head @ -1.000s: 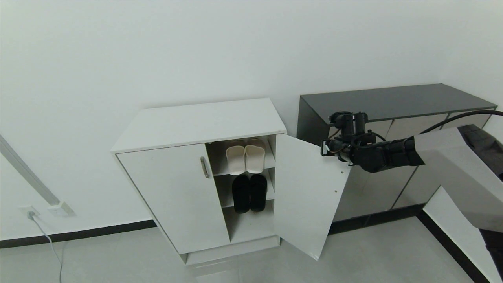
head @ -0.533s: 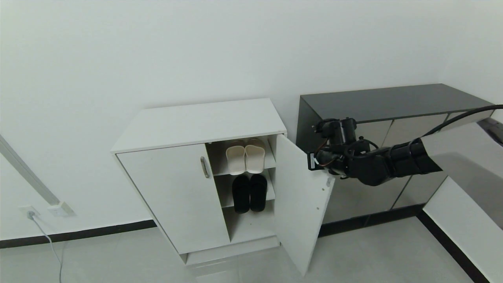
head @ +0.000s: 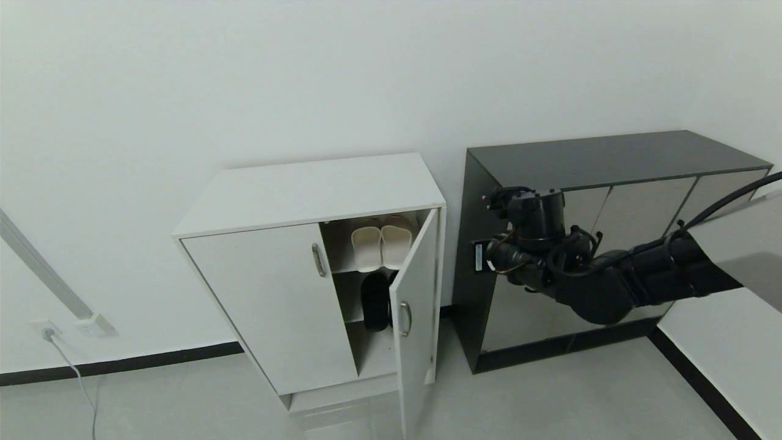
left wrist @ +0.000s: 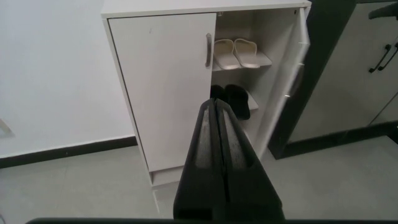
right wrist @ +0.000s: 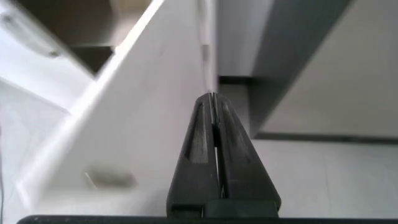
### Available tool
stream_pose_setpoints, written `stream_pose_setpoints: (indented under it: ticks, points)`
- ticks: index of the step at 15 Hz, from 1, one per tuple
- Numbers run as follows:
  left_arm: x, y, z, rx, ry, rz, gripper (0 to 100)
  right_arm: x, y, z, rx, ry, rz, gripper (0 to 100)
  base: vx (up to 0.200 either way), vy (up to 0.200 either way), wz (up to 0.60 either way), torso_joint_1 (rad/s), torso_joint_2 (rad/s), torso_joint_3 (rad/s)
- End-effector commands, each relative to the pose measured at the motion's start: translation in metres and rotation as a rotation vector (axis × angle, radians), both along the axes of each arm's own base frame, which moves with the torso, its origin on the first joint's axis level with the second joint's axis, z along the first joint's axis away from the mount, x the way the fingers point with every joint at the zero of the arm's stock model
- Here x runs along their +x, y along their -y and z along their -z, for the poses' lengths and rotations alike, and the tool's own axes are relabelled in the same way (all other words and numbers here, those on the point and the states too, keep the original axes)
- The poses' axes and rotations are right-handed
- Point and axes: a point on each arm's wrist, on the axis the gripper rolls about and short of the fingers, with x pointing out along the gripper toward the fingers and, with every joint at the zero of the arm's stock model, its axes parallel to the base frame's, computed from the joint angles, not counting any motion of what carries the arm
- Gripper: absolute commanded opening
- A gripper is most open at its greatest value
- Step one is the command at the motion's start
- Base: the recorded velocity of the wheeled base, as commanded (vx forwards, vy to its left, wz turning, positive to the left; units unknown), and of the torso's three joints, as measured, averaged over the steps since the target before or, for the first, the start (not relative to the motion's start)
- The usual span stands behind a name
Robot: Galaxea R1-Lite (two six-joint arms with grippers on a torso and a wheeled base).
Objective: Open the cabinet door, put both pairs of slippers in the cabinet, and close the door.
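The white cabinet (head: 305, 195) stands against the wall with its left door shut and its right door (head: 415, 287) ajar, edge-on toward me. A beige pair of slippers (head: 380, 244) lies on the upper shelf, a black pair (head: 376, 299) on the shelf below, partly hidden by the door. My right gripper (head: 482, 256) hangs just right of the door, shut, its tips (right wrist: 213, 98) close against the door's white face (right wrist: 137, 124). My left gripper (left wrist: 216, 104) is shut and empty, held well back from the cabinet front (left wrist: 161, 74).
A dark grey sideboard (head: 611, 159) stands right beside the white cabinet, behind my right arm. A wall socket with a cable (head: 46, 333) sits low at the left. A white side wall fills the lower right. Bare floor lies before the cabinet.
The right door has swung from wide open to nearly half shut. My right arm has moved left, following the door.
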Motion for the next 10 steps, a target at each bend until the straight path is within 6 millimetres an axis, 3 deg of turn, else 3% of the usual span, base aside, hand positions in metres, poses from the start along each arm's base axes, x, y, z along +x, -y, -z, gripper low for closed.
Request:
stream_pose_setpoints:
  ticks: [1,2,8,10]
  points:
    - [0.000,0.000,0.000,-0.001,-0.001,0.000,0,-0.021,-0.003,0.001,-0.007,0.007,-0.040,0,0.000,0.000,0.00,0.000,0.00,0.000]
    - [0.000,0.000,0.000,-0.001,-0.001,0.000,0,-0.029,-0.009,0.005,-0.007,0.007,-0.063,0,0.000,0.000,0.00,0.000,0.00,0.000]
    - [0.000,0.000,0.000,-0.001,-0.001,0.000,0,-0.045,-0.021,0.018,-0.023,-0.030,-0.132,0,0.000,0.000,0.60,-0.001,0.00,0.002]
    - [0.000,0.000,0.000,-0.001,-0.001,-0.002,0,-0.048,-0.020,0.022,-0.019,-0.037,-0.160,0,0.000,0.000,0.00,0.000,0.00,0.000]
